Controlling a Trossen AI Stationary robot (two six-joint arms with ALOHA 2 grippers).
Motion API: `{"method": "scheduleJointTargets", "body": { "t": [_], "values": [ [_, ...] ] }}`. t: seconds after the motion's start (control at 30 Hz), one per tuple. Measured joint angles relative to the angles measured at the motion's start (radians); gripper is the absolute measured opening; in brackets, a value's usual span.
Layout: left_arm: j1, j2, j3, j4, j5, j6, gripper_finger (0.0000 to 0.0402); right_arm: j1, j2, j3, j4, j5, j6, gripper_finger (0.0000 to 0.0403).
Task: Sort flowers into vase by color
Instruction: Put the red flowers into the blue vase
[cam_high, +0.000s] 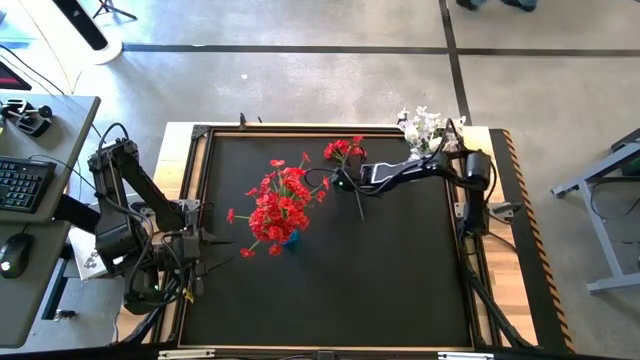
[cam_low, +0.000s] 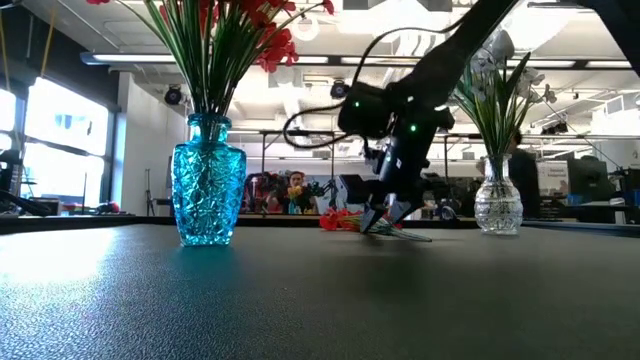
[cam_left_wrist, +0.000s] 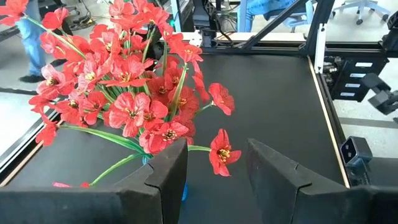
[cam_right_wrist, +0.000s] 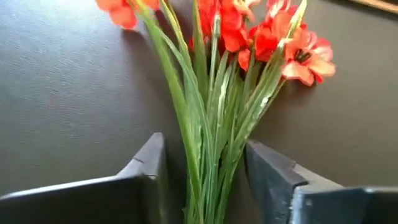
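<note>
Red sprig (cam_right_wrist: 217, 93): flat on mat, stems between my right gripper (cam_right_wrist: 205, 180) fingers.
Jaws: apart, straddling stems, not clamped.

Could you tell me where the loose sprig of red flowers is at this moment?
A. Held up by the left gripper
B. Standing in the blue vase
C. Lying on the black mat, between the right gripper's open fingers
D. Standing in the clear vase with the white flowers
C: the red sprig lies flat on the black mat, its green stems running between the fingers of the right gripper, which straddle it with gaps on both sides.

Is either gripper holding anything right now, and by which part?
Cannot tell for sure: the right gripper straddles the green stems of the red sprig lying on the table. The left gripper holds nothing.
</note>
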Motion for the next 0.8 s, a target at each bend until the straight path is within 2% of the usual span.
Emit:
{"method": "scheduleJointTargets", "body": {
  "t": [0.23,0.37,0.57,0.8],
  "values": [
    [0.0,0.0,0.0,0.0,0.0,0.0,0.0151,-0.003,0.03,0.005,0.013,-0.016,-0.012,0.0069],
    [0.0,0.0,0.0,0.0,0.0,-0.001,0.0151,0.015,0.029,0.004,0.018,0.001,-0.04,0.0011],
    [-0.002,0.0,0.0,0.0,0.03,-0.028,0.0151,0.09,-0.003,-0.002,-0.023,0.038,-0.062,0.0002],
    [-0.041,0.0,0.0,0.0,0.037,-0.071,0.0151,0.273,-0.067,-0.002,-0.042,0.169,-0.025,0.0001]
  ]
}}
